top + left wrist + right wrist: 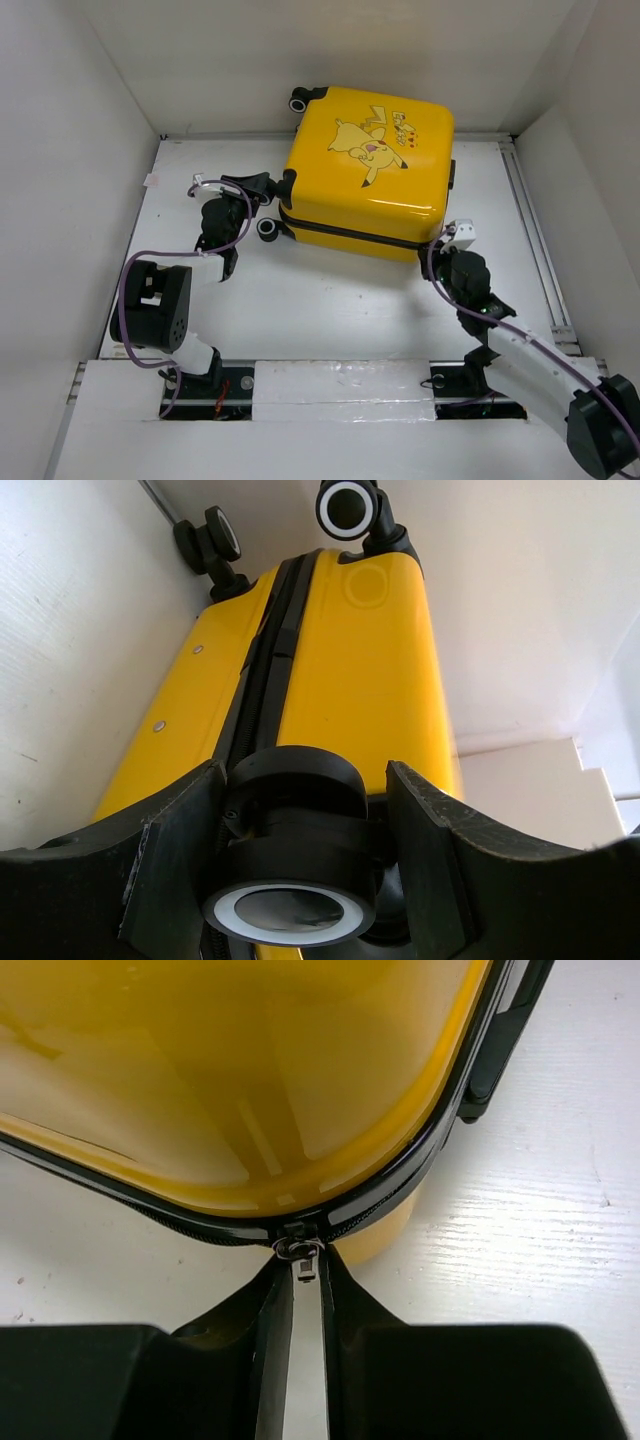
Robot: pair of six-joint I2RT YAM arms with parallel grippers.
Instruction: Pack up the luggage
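Right claw [305, 1272] pinches the zipper pull [306, 1345] at the near right corner of the luggage [370, 170]. Left claw [305, 795] is spread, straddling a wheel [290, 912]. Luggage lies closed on the tabletop [330, 300], lid up.

the luggage [370, 170], a small yellow hard-shell suitcase with a cartoon printed on the lid, is seen lid up and slightly askew in the upper middle of the top view. its shells are shut together along a black zipper seam [345, 232]. black wheels [300, 100] are fitted at its left end. a metal zipper pull [305, 1260] is drawn out at a rounded corner.
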